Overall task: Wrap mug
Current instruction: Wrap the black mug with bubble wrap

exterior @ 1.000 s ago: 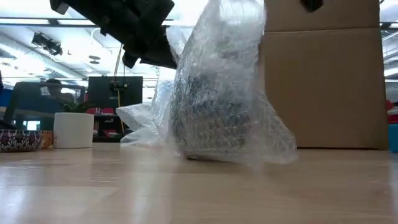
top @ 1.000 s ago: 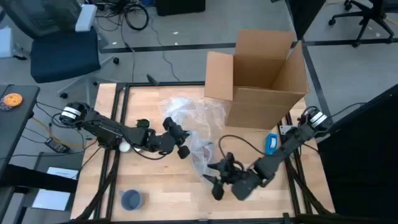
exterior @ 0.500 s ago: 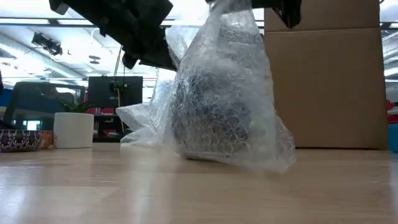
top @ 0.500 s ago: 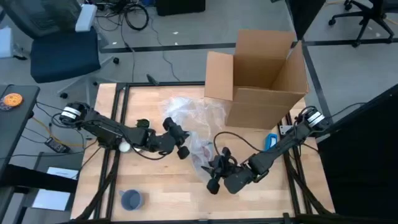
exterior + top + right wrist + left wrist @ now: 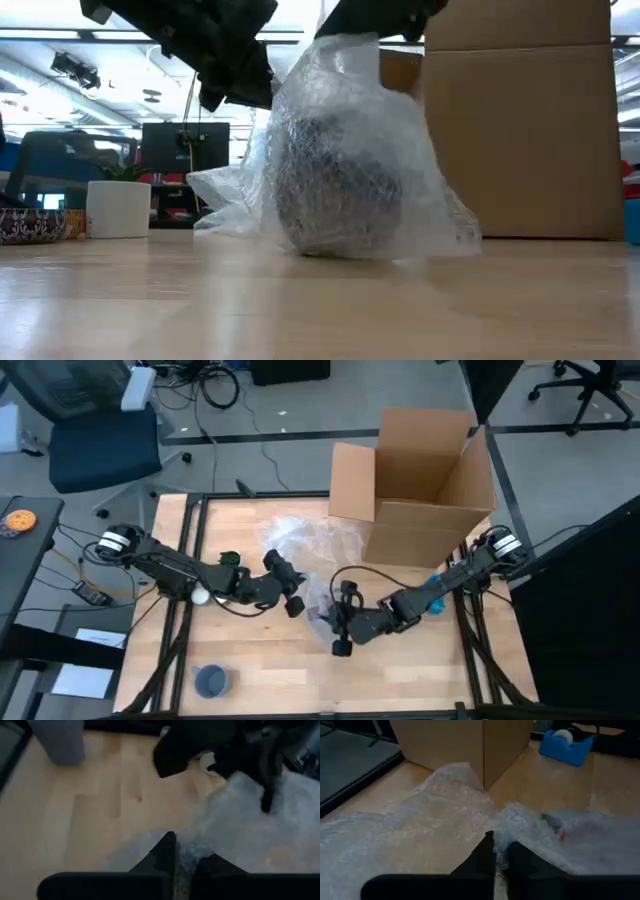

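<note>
Pincers, two of them, both pinch one sheet of bubble wrap (image 5: 310, 550): the left pincer (image 5: 291, 592) nips its near edge, the right pincer (image 5: 338, 622) another fold. One mug (image 5: 335, 195) sits bundled inside at mid-table. Beyond stands one cardboard box (image 5: 425, 485); one blue tape dispenser (image 5: 567, 746) lies beside it.

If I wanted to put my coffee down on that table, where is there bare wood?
Bare wood lies along the near edge, between the blue cup and the right gripper, and at the near right corner. The middle is crowded: bubble wrap around the mug, with the left gripper pinching it, below the cardboard box.
</note>
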Tool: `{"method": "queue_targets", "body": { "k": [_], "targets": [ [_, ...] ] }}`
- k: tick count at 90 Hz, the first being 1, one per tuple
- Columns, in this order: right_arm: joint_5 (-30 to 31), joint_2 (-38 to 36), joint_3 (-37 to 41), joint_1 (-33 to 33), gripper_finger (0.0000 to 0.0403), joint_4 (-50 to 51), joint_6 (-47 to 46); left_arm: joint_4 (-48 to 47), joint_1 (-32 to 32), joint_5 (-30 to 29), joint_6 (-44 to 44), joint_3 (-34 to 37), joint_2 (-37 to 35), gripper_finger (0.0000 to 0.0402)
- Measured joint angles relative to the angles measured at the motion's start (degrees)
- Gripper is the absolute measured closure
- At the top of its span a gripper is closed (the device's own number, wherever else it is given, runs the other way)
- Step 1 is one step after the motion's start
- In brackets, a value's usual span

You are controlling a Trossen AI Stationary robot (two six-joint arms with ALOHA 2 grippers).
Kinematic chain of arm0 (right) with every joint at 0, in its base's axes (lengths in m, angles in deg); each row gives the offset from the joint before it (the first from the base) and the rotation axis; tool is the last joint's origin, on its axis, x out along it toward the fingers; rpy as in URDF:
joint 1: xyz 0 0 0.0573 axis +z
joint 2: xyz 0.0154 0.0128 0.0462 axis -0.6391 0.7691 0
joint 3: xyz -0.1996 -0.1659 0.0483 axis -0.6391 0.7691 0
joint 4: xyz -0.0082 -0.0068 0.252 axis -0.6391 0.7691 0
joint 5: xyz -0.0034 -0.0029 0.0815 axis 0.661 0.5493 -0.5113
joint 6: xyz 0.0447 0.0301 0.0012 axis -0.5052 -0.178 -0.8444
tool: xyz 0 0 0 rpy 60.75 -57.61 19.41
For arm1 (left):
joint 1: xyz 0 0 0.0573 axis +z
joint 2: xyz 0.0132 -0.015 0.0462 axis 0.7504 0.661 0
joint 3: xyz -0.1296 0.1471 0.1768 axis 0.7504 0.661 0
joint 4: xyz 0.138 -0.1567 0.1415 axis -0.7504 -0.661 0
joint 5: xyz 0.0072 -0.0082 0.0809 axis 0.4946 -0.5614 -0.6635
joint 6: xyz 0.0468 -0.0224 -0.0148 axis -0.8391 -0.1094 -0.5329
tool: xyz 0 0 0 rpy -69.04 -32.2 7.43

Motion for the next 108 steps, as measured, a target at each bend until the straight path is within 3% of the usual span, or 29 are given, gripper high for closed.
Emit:
{"method": "queue_targets", "body": {
  "k": [44,66,96,108],
  "targets": [
    [-1.96,-0.04,0.0,-4.94,0.0403,1.45,21.18,0.64,-0.02,2.04,-2.94,0.0,0.02,0.0402],
    [-16.12,-0.04,0.0,-8.08,0.0403,11.36,21.83,0.93,-0.02,2.12,-4.28,0.0,0.02,0.0402],
    [-38.03,2.05,-0.04,-15.26,0.0403,10.25,23.34,4.92,-0.01,4.28,-5.81,0.0,1.57,0.0402],
    [-43.2,5.21,-0.16,-17.37,0.0403,9.14,23.12,8.04,0.05,8.31,-5.83,0.0,4.88,0.0402]
  ]
}}
